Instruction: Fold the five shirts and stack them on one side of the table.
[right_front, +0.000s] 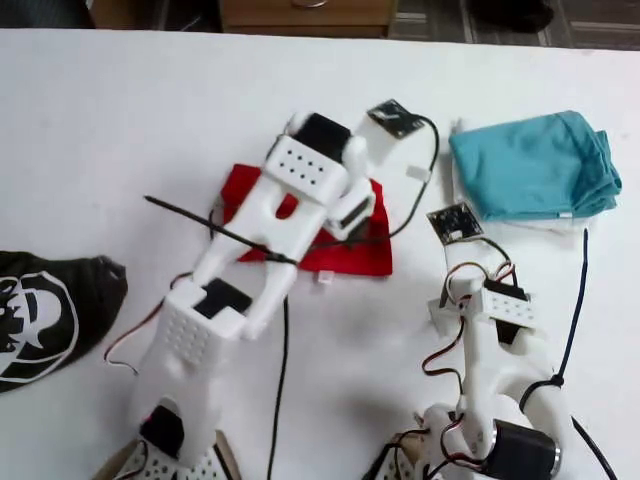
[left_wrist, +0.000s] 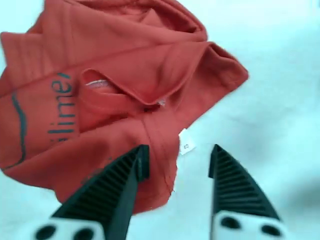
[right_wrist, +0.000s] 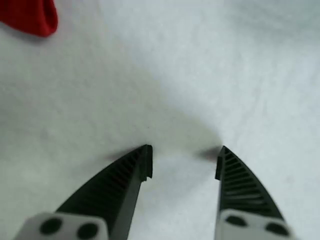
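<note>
Where left arm (right_front: 262, 225) overhangs, red shirt (right_front: 357, 256) partly hidden.

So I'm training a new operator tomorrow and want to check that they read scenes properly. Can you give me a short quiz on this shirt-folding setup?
1. True or false: the left gripper is shut on the red shirt.
2. Which shirt lies on the right arm's side of the table? A) red shirt B) teal shirt C) yellow shirt
3. Fill in: the right gripper sits open over bare ____.
Key: 1 false, it is open; 2 B; 3 table.
</note>
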